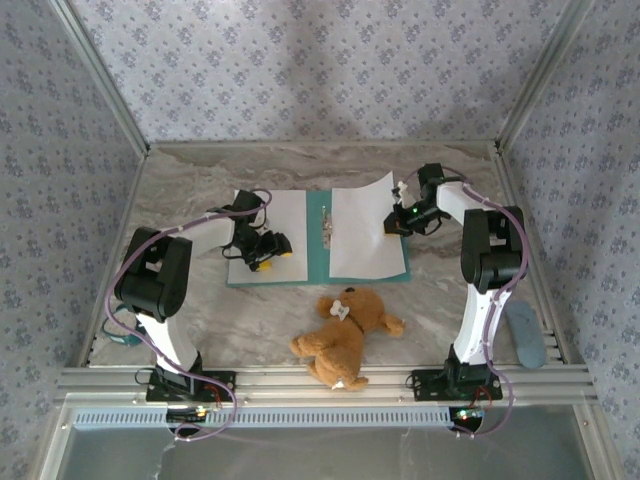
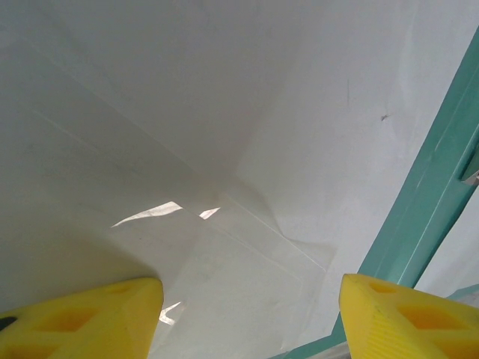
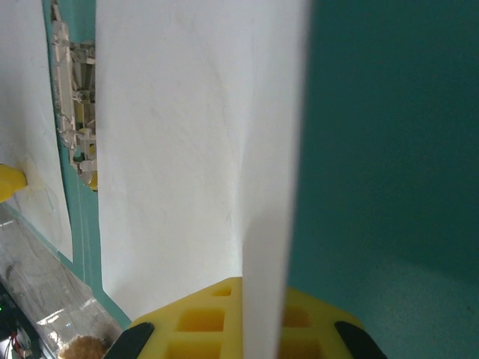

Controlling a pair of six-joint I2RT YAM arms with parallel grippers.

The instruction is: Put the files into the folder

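The teal folder (image 1: 318,262) lies open on the marble table. One white file (image 1: 280,215) rests flat on its left half. My left gripper (image 1: 268,250) hovers low over that sheet's near part, open, its yellow fingertips (image 2: 90,314) wide apart above the paper (image 2: 224,112) with nothing between them. A second white file (image 1: 362,235) covers the right half, its right edge lifted and curled. My right gripper (image 1: 393,225) is shut on that raised edge, and the sheet (image 3: 187,149) runs edge-on between the yellow fingers (image 3: 202,321). The metal clip (image 3: 75,97) sits at the folder's spine.
A brown teddy bear (image 1: 345,335) lies on the table just in front of the folder. A blue-grey oval object (image 1: 525,335) rests at the near right by the metal rail. Patterned walls close in the back and both sides.
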